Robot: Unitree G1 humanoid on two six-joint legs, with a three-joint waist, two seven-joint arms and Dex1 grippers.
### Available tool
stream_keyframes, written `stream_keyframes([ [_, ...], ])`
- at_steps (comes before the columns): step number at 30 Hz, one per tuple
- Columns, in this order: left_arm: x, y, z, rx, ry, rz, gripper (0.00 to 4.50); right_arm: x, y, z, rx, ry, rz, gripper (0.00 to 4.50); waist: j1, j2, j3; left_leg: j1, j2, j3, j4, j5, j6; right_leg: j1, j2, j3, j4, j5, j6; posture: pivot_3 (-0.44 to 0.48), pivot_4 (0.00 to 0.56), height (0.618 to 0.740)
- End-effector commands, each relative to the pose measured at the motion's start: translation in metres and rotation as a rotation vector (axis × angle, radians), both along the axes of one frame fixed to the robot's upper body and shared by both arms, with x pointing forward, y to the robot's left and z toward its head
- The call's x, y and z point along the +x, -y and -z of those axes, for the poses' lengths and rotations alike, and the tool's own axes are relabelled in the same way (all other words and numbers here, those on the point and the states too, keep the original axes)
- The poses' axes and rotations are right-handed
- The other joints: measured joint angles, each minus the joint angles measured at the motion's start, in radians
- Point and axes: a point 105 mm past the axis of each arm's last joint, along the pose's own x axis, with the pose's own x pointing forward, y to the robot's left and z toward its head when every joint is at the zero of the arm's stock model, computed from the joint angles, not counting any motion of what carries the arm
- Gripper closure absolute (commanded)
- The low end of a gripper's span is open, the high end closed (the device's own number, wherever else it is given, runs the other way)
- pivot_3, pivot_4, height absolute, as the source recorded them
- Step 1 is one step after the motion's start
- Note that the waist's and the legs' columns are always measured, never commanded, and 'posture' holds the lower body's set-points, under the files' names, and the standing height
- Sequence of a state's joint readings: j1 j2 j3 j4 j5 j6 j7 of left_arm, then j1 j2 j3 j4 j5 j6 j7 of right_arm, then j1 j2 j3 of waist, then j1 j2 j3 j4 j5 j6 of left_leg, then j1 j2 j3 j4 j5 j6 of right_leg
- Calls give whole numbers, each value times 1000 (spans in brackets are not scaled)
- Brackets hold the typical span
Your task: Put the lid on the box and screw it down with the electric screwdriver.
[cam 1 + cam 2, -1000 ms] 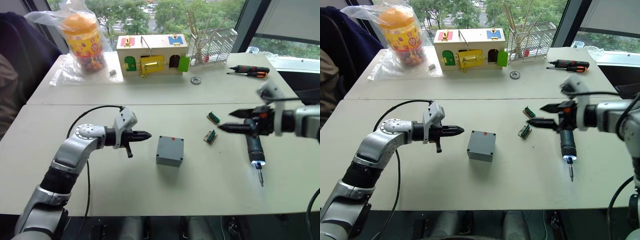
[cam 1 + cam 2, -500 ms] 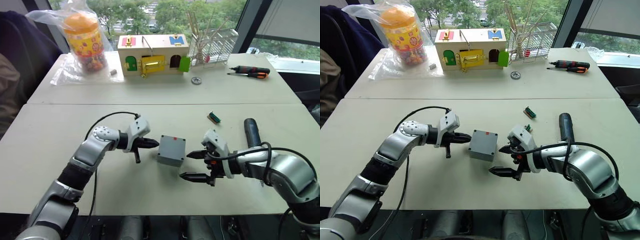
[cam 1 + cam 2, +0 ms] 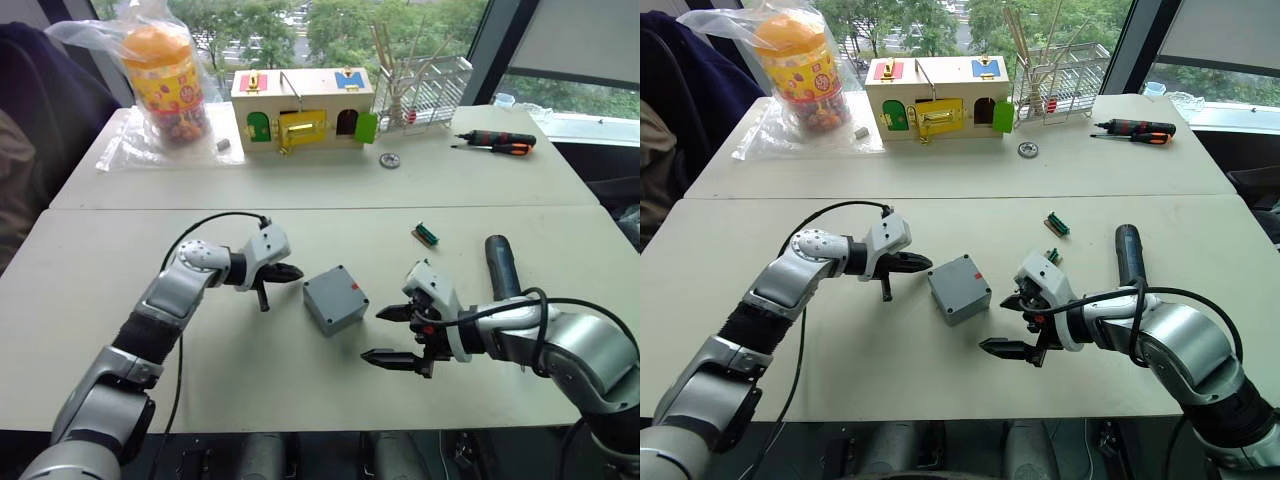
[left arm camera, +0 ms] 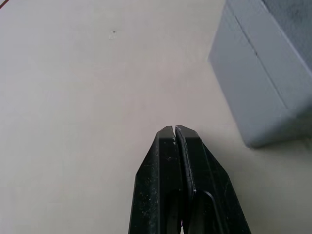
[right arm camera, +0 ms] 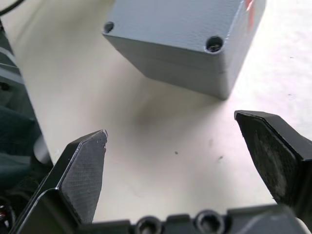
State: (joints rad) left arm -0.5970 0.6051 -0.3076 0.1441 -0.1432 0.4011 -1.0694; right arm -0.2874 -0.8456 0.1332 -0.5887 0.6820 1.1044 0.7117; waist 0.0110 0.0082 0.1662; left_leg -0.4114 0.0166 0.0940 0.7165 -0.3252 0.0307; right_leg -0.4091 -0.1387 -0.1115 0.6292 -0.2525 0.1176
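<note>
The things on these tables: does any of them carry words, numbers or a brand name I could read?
None can be read.
Candy jar: colourful printed label, too small to make out.
Wooden box: coloured doors and latches, no legible text.
Grey box: a small red mark, too small to read.
Hand screwdriver: no legible marking.

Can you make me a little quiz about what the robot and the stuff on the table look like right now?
1. True or false: the left end effector has its fingers shut.
2. What lies nearest the right end effector: A the grey box, B the wooden box, C the orange jar?
3. Fill in: the electric screwdriver lies on the ____.

Key: 1 true. 2 A. 3 table.
</note>
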Motion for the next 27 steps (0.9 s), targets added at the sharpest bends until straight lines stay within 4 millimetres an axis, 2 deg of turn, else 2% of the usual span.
stream_keyframes([
  [1,-23,2,-10,-9,-27,81,4500,12,0,-3,-9,69,0,32,1,0,0,0,0,0,0,0,0,0,0,0,0,0,0,0,150,711],
  [4,-42,7,-9,-35,-87,121,4500,18,-4,0,-4,79,-21,32,3,0,0,0,0,0,1,0,0,0,-1,0,0,0,0,0,150,711],
  [6,-44,12,-8,-46,-94,117,4500,18,-9,0,11,77,-48,32,3,0,0,0,0,0,1,0,0,1,-1,0,0,0,0,0,150,711],
  [13,-39,29,-9,-84,-71,109,4500,8,-21,-3,47,32,-121,32,3,0,0,0,0,0,1,0,0,1,0,0,0,0,0,0,150,711],
  [27,-28,35,-8,-95,-37,107,4500,-1,-25,-1,52,8,-105,32,3,0,0,0,0,0,1,0,0,1,0,0,1,0,0,0,150,711],
])
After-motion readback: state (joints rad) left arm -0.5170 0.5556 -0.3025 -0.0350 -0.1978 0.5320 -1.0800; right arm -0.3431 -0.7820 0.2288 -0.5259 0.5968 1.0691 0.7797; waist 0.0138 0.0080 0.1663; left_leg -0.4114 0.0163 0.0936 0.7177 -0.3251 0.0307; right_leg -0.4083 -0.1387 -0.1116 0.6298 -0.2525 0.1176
